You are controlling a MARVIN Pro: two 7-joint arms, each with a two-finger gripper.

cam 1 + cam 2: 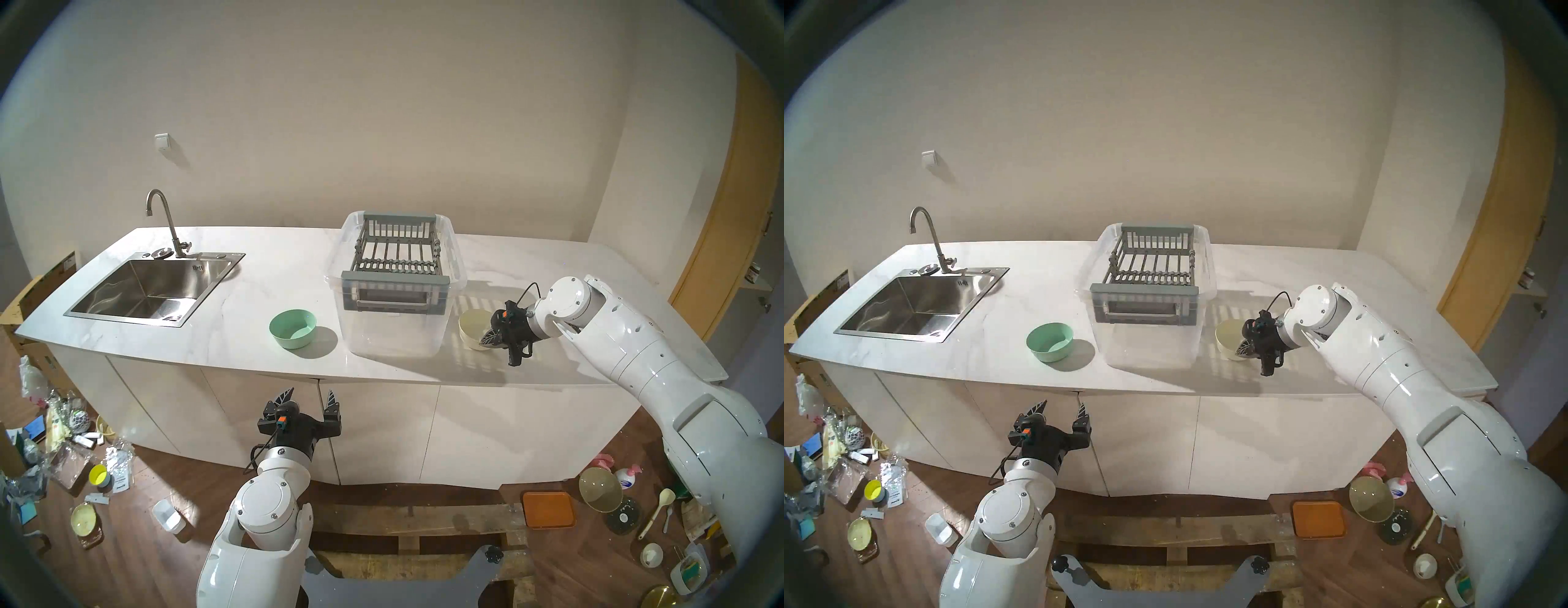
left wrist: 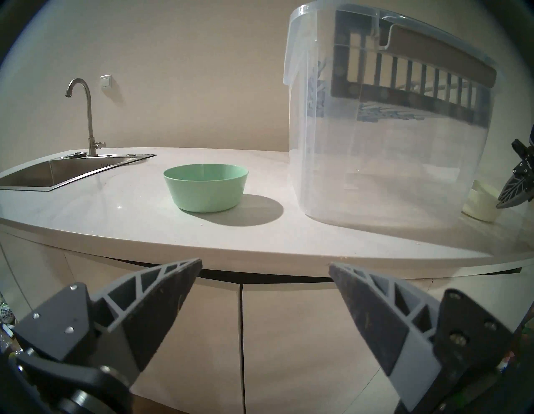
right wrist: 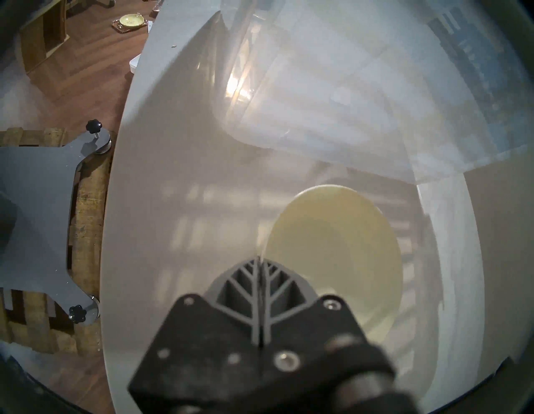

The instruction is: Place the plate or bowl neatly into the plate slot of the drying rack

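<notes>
- Right claw (image 3: 261, 260) is clamped on the near rim of the cream bowl (image 3: 341, 245), beside the clear tub (image 1: 394, 322).
- Left claw (image 1: 309, 397) gapes wide in front of the table (image 1: 254, 339) edge, holding nothing.

No text, label, brand or number can be read in any view. The cardboard box (image 1: 63, 265) at the far left carries a printed label, and packets on the floor (image 1: 121, 475) show print, but all of it is too small and blurred to make out.
</notes>
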